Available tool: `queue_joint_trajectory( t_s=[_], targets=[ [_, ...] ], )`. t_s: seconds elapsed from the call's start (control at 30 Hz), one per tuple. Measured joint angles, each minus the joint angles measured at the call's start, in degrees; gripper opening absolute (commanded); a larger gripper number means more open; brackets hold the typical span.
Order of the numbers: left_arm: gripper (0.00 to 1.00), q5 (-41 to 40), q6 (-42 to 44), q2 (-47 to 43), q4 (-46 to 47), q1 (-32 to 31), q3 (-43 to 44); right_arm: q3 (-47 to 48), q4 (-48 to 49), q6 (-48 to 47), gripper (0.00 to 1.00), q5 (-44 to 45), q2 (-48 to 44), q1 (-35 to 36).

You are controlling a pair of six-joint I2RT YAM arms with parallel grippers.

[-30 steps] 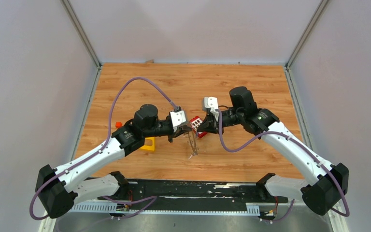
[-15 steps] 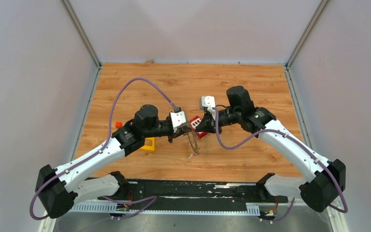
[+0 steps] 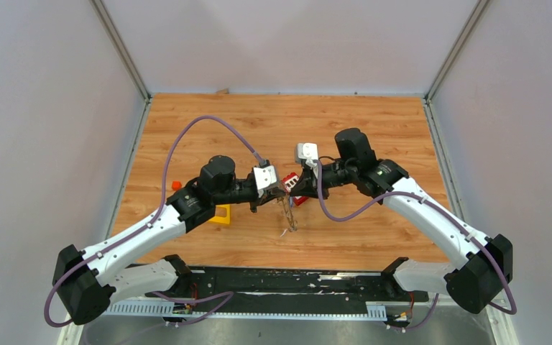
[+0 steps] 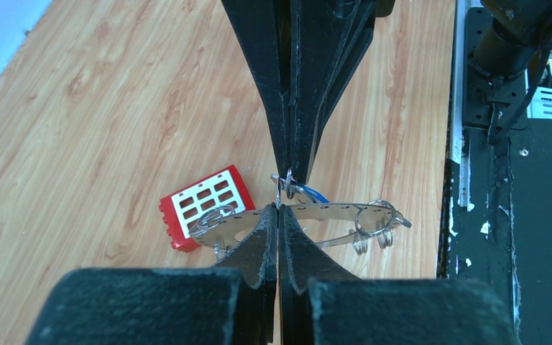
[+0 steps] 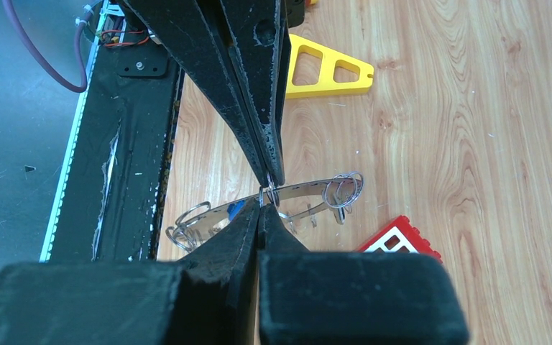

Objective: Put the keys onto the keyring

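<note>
Tightly pinched keyring

Top: left gripper (image 3: 279,194) and right gripper (image 3: 295,188) meet tip to tip, keyring (image 3: 286,215) upright edge-on beneath; left wrist: left jaws shut on keyring band; right wrist: right jaws shut on blue key (image 5: 236,209) loop.

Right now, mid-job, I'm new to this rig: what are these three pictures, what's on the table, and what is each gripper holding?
Two robot arms, each ending in a two-finger gripper. One picture looks down from above; the other two come from wrist cameras, so that arm's own black fingers fill the bottom. The left gripper is shut on the keyring. The right gripper is shut and seems to pinch a small wire loop beside the blue key. On the wooden table lie a red block and a yellow frame.
</note>
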Motion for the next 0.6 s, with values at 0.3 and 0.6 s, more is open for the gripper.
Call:
queue_joint_trajectory(
  t_s=[0.3, 0.6],
  targets=[
    [0.00, 0.0, 0.2, 0.0, 0.0, 0.0, -0.2, 0.0, 0.0, 0.1, 0.00, 1.0, 0.0, 0.0],
    [0.00, 0.2, 0.2, 0.0, 0.1, 0.0, -0.4, 0.0, 0.0, 0.1, 0.00, 0.7, 0.0, 0.2]
  ],
)
